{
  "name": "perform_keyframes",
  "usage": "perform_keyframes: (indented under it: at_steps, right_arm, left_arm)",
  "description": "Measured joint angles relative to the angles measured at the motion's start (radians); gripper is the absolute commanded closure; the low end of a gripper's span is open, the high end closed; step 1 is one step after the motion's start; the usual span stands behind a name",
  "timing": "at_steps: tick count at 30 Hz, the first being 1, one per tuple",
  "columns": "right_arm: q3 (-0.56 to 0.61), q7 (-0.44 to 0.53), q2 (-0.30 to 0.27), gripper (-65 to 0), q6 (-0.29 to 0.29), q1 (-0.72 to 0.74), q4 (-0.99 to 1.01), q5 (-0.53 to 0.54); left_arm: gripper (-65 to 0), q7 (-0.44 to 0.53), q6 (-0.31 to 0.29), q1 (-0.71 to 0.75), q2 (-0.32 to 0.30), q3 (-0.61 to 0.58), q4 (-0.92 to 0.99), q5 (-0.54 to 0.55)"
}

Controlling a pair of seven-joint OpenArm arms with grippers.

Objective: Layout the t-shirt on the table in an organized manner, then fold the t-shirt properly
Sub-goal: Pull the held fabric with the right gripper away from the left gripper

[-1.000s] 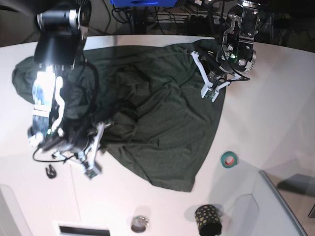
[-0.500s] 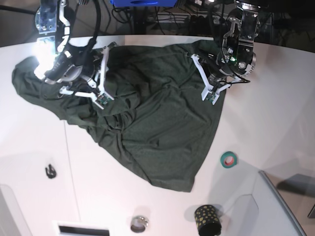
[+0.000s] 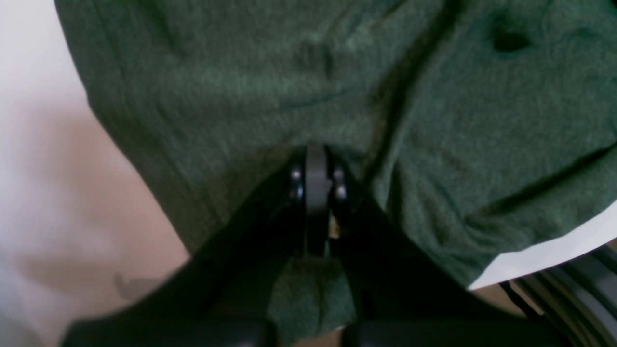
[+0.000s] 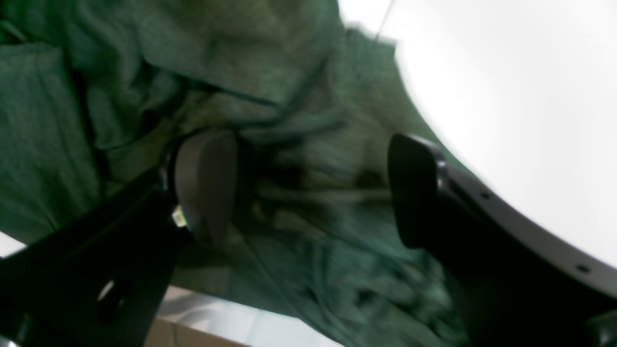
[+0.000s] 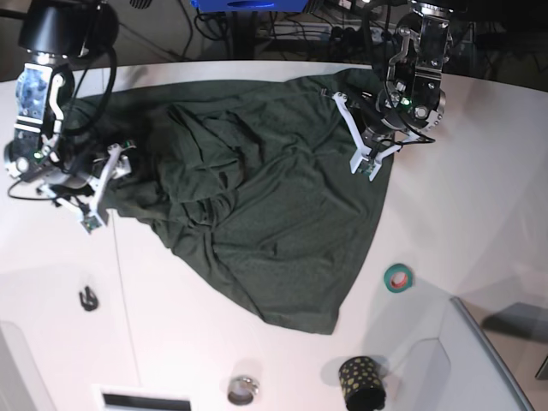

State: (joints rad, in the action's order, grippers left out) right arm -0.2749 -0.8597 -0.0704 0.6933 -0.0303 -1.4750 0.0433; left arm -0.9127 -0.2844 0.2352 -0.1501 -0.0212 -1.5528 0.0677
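T-shirt (image 5: 257,205) is lying spread further left on the table (image 5: 479,188) than before; your right gripper (image 4: 308,188) is now gaping over it, left gripper (image 3: 315,188) pinching fabric.

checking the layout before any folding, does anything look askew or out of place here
Yes. The t-shirt is not flat: it lies skewed, tapering to a point toward the table's near edge, with bunched folds on the right gripper's side. The left gripper is pinching its far edge.
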Motion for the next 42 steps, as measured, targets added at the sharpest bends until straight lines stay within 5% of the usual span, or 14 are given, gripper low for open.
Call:
perform_keyframes:
  at_steps: [10,15,17,21,22,32,39,42]
  right_arm:
    - [0.006,-0.036,0.046,-46.1,0.001,0.000,-0.100,0.010]
    - [0.005,0.023,0.039,-45.3,0.000,0.061,0.100,0.002]
    - [-0.001,0.048,0.036,-38.3,0.002,0.088,0.166,0.005]
    - [0.005,0.082,-0.005,-1.2,0.005,0.142,0.245,0.008]
    - [0.005,0.080,-0.017,0.0,0.003,0.154,0.251,0.004]
    - [0.006,0.117,-0.163,-1.5,0.004,0.414,0.352,0.001]
    - [0.008,0.478,-0.220,-2.4,0.004,0.606,0.744,0.002]
    - [0.008,0.597,-0.245,-4.1,-0.104,0.685,0.911,-0.003]
  left_arm:
    - [0.0,0.002,0.000,0.000,0.000,0.000,0.000,0.000]
    - [0.0,-0.002,0.000,-0.003,0.000,0.000,0.001,0.000]
    - [0.0,-0.004,0.000,-0.003,0.000,0.000,0.000,0.000]
    - [0.0,-0.004,0.000,-0.002,0.000,0.000,0.000,0.000]
    - [0.0,-0.003,0.000,-0.002,0.000,0.000,0.000,0.000]
    - [0.0,-0.001,0.000,0.001,0.000,0.000,-0.003,0.000]
    - [0.0,-0.037,0.000,0.025,0.000,0.001,-0.136,-0.003]
    - [0.0,-0.068,0.000,0.031,0.000,0.001,-0.146,-0.004]
